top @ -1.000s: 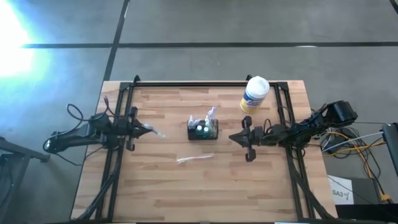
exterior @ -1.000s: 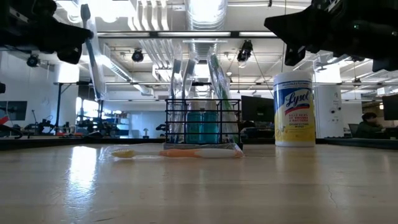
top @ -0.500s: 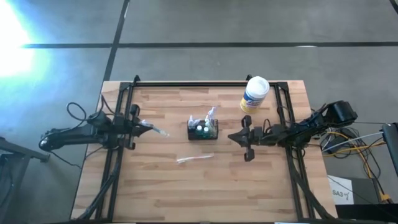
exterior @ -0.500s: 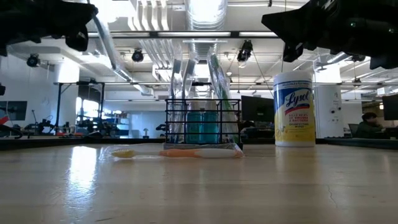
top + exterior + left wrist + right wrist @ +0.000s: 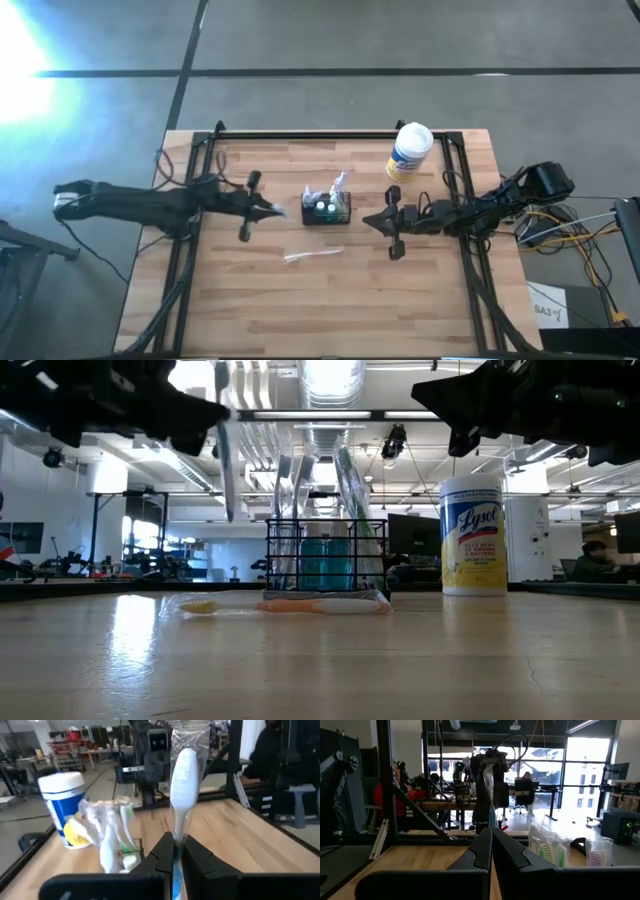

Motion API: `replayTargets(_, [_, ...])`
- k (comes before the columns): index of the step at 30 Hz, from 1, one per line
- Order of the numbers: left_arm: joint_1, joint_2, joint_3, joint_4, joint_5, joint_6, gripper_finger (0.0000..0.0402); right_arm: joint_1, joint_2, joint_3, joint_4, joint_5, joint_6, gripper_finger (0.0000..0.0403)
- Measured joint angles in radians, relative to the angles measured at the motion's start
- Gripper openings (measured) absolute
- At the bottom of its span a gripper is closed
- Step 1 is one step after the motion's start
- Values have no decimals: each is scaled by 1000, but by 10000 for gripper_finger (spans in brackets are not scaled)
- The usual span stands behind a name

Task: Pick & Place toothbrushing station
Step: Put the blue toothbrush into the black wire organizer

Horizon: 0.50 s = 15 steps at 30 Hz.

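Observation:
The black wire-mesh caddy (image 5: 327,210) stands on its base at the table's middle, with several wrapped toothbrushes upright in it; it also shows in the low view (image 5: 325,555) and the left wrist view (image 5: 120,851). My left gripper (image 5: 262,207) is just left of the caddy, above the table, shut on a clear-wrapped white toothbrush (image 5: 182,780). My right gripper (image 5: 372,221) hangs just right of the caddy, shut and empty. Another wrapped toothbrush (image 5: 312,255) lies flat on the table in front of the caddy. My left gripper pinches the wrapped toothbrush between its two fingers near one end (image 5: 176,840), through the clear wrapper. Much of the brush hangs down below the fingertips. In the low view the brush (image 5: 225,460) hangs almost upright below the gripper, clear of the table.
A white-and-yellow wipes tub (image 5: 410,150) with a white lid stands at the far right, behind my right gripper. Black frame rails (image 5: 330,135) run along the table's far, left and right edges. People sit in the room beyond the table.
My left gripper has gone toward the table's right edge, from the left rail to just beside the caddy, still shut on the wrapped toothbrush. The brush has gone from slanting to almost upright below the gripper.

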Motion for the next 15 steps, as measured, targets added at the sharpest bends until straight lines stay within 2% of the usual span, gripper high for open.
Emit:
replayTargets(7, [0,188,116,24,3,88,17,0,0,-3,0,0,0,8])
replayTargets(15, [8,292,229,44,-41,189,17,0,0,-3,-15,0,0,8])
